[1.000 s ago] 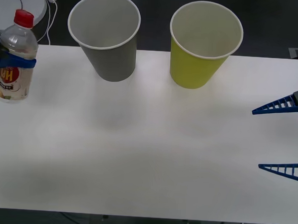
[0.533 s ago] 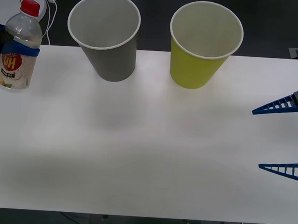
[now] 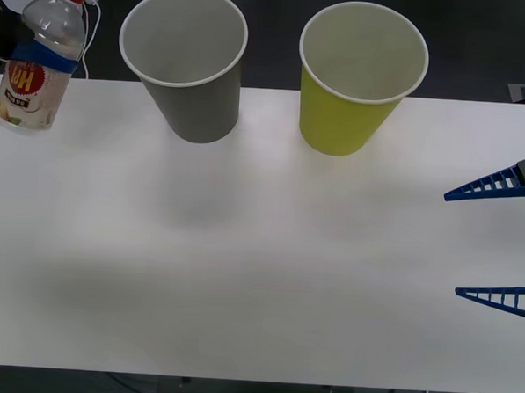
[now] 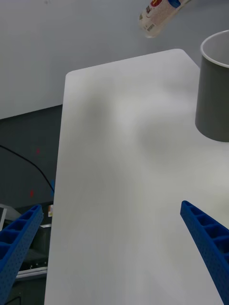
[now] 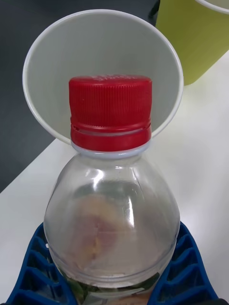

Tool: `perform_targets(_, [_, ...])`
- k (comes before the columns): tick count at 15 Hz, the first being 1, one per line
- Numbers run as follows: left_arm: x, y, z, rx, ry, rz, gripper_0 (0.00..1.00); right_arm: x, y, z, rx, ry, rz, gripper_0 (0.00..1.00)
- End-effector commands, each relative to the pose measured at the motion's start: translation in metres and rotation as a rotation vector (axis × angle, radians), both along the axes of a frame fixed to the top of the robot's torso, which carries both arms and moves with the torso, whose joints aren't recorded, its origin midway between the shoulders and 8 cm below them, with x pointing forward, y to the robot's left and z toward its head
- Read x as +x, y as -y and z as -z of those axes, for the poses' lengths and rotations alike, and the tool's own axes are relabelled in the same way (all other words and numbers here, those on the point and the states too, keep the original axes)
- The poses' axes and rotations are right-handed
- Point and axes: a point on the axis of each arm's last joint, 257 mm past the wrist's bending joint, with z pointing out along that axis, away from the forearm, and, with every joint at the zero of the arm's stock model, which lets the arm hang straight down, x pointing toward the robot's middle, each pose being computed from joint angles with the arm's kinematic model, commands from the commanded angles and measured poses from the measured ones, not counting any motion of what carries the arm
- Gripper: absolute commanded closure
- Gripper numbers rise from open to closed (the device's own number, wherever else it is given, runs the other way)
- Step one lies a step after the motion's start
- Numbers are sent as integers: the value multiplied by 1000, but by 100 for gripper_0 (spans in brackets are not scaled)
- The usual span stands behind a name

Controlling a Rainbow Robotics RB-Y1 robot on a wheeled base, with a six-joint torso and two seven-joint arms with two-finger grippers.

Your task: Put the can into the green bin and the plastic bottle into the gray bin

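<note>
Front view had the plastic bottle [image 3: 38,57] held off the table [image 3: 258,275] to the left of the gray bin [image 3: 185,62], its long axis near upright and leaning a little, red cap up and tipped toward that bin, base down and away from it. The left gripper [image 3: 41,59] pinched the bottle around its shoulder, blue fingers [image 5: 183,267] pressed against both sides of the clear body. Against the picture a second before, the bottle stood higher and slightly nearer the gray bin, its cap now close to the upper edge. The green bin [image 3: 360,77] stood upright just right of the gray bin. The right gripper [image 3: 498,240] hung well to the right of the gray bin, fingers spread apart, unmoved
</note>
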Motion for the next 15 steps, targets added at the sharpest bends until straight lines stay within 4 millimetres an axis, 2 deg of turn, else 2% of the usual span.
perform_targets(1, [15, 9, -7, 35, -7, 11, 100, 0, 0, 0, 0, 0, 0, 0])
perform_targets(9, [47, 32, -29, 141, -35, 32, 100, 0, 0, 0, 0, 0, 0, 0])
perform_targets(15, [61, 47, -49, 247, -82, 40, 100, 0, 0, 0, 0, 0, 0, 0])
